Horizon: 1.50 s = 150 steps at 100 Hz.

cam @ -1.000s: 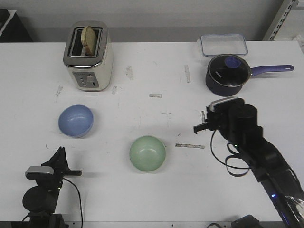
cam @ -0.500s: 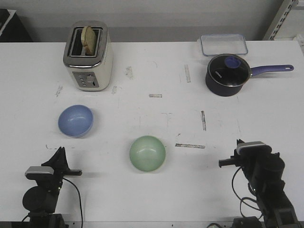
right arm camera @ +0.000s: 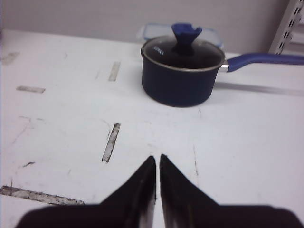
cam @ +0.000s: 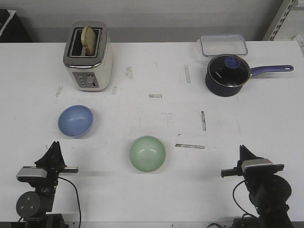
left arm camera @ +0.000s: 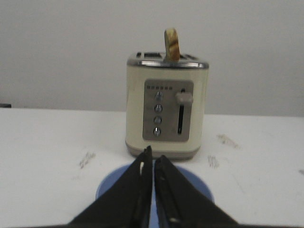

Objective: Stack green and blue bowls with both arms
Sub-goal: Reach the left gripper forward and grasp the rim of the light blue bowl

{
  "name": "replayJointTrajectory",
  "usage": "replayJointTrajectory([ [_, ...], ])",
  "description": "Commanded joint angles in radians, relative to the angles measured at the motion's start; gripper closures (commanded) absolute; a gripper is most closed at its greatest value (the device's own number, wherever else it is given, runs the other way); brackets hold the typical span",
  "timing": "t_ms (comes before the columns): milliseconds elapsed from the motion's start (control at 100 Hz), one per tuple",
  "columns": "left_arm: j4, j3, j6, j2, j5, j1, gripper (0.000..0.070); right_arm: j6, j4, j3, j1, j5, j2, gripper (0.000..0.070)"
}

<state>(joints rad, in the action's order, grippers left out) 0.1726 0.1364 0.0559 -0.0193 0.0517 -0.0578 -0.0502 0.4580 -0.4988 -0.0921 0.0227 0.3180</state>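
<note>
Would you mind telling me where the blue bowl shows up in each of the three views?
Front view: the blue bowl sits left of centre, nearer the robot than the toaster.
Left wrist view: only part of its rim shows, low in the picture, behind the left gripper.
Right wrist view: not in it.
Shared landmark: the toaster, standing behind the bowl in the front and left wrist views.

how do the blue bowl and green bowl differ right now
The blue bowl is periwinkle and sits on the robot's left side, nearer the toaster. The green bowl is pale mint and sits near the table's middle, closer to the robot. Both are upright, empty, similar in size, apart and unstacked.
</note>
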Motion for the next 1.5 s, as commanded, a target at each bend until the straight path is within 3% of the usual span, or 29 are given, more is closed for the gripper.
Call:
replayJointTrajectory([
  [0,-0.025,0.137,0.011,-0.023,0.001,-0.001,0.0699,0.011,-0.012,-0.006,-0.001,0.000,0.005,0.0700],
  [110,-0.146,0.337,-0.016,-0.121,-0.012,-0.001,0.0699,0.011,-0.012,-0.006,-0.001,0.000,0.006,0.0700],
  [200,-0.222,0.506,-0.021,-0.252,-0.072,-0.002,0.0699,0.011,-0.012,-0.006,-0.001,0.000,0.006,0.0700],
  [280,-0.268,0.625,-0.021,-0.378,-0.132,-0.002,0.0697,0.011,-0.012,-0.006,-0.001,0.000,0.006,0.0700],
  [370,-0.299,0.726,-0.050,-0.523,-0.137,-0.002,0.0683,0.011,-0.011,-0.006,-0.001,0.000,0.006,0.0700],
  [570,-0.336,0.862,-0.078,-0.848,-0.129,-0.003,0.0404,0.011,-0.009,-0.006,-0.001,0.000,0.006,0.0700],
  [800,-0.387,0.906,-0.045,-1.137,-0.039,-0.024,0.0202,0.011,-0.008,-0.006,-0.001,0.000,0.006,0.0700],
  [1020,-0.488,0.906,-0.008,-1.345,0.065,-0.092,0.0199,0.011,-0.008,-0.006,-0.001,0.000,0.005,0.0700],
  [1380,-0.517,0.906,-0.007,-1.501,0.074,-0.127,0.0214,0.011,-0.008,-0.006,-0.001,0.000,0.006,0.0700],
  [1490,-0.517,0.906,-0.006,-1.504,0.074,-0.127,0.0273,0.011,-0.008,-0.006,-0.001,0.000,0.006,0.0700],
])
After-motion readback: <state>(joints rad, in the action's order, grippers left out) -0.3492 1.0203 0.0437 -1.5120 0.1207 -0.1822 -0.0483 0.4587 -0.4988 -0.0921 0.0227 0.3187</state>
